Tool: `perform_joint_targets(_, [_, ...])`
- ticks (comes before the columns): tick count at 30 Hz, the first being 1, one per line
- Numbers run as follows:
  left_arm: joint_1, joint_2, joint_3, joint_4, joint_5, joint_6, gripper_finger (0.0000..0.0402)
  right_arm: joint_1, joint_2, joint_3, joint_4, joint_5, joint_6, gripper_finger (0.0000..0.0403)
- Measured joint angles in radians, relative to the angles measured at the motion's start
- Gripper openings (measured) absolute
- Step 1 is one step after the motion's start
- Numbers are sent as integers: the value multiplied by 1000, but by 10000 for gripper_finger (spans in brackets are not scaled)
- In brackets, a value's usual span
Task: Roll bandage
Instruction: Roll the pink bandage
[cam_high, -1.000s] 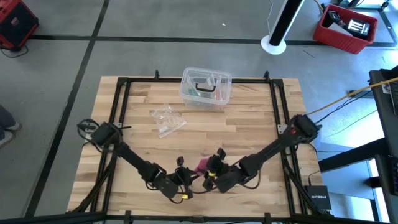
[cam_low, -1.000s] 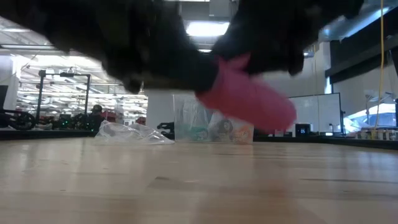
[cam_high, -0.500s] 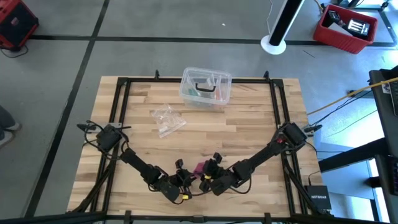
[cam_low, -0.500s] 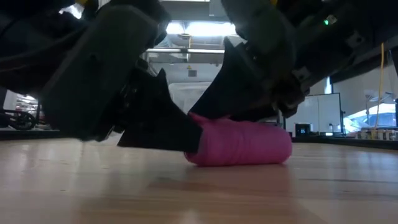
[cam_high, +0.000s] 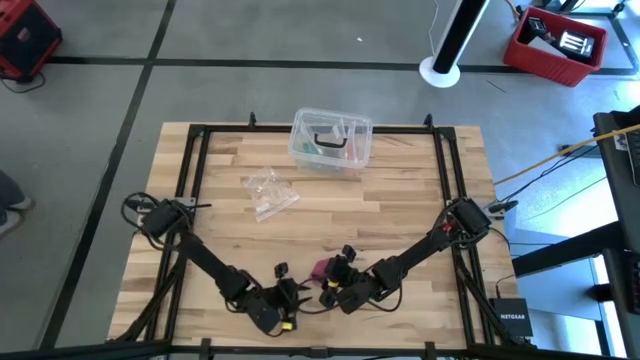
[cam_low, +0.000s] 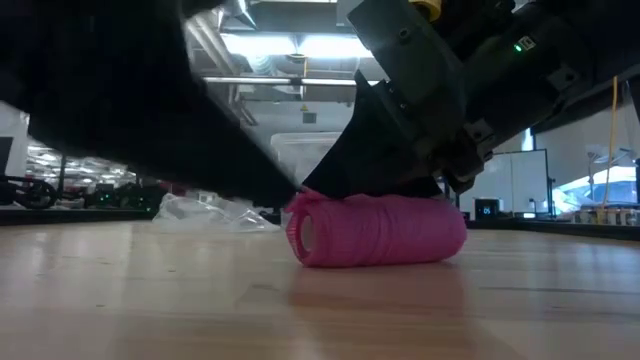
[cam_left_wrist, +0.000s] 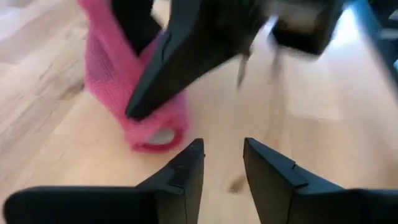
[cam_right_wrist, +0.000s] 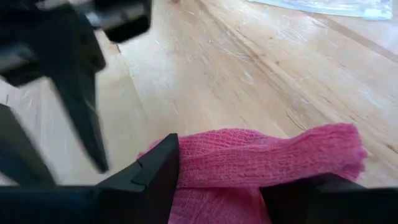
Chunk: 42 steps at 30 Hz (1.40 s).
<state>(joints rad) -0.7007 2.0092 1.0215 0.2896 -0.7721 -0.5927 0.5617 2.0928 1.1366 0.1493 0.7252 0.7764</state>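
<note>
The bandage (cam_low: 375, 230), rolled into a stub, is lying near the table's (cam_high: 400, 200) front edge, being clamped by the right gripper (cam_right_wrist: 233, 183). The left gripper (cam_left_wrist: 222, 168) is being held open just beside it. If released carelessly, the roll could be loosened.

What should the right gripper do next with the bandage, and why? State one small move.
Probably open the right gripper slightly and lift clear. The bandage already lies on the table as a stubby wound roll, and this gripper's fingers straddle it from above. The left gripper sits just off the roll's end, open and empty, so nothing else holds the roll. A flap shows at one end.
</note>
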Motion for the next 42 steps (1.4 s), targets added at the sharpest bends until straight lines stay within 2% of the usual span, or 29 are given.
perform_joint_targets(7, [4,-12,1,52,-74,21,101,0,2,-2,23,1,-7,202])
perform_joint_targets(19, [53,19,0,41,-66,17,84,0,3,10,22,0,-9,202])
perform_joint_targets(24, [50,45,1,48,-69,-5,81,0,6,43,4,-17,-76,202])
perform_joint_targets(34, [53,49,2,45,-65,-10,78,2,-48,78,-18,-116,-108,202])
perform_joint_targets(42, [56,56,-1,30,-65,-11,77,2,-136,78,-47,-213,-214,202])
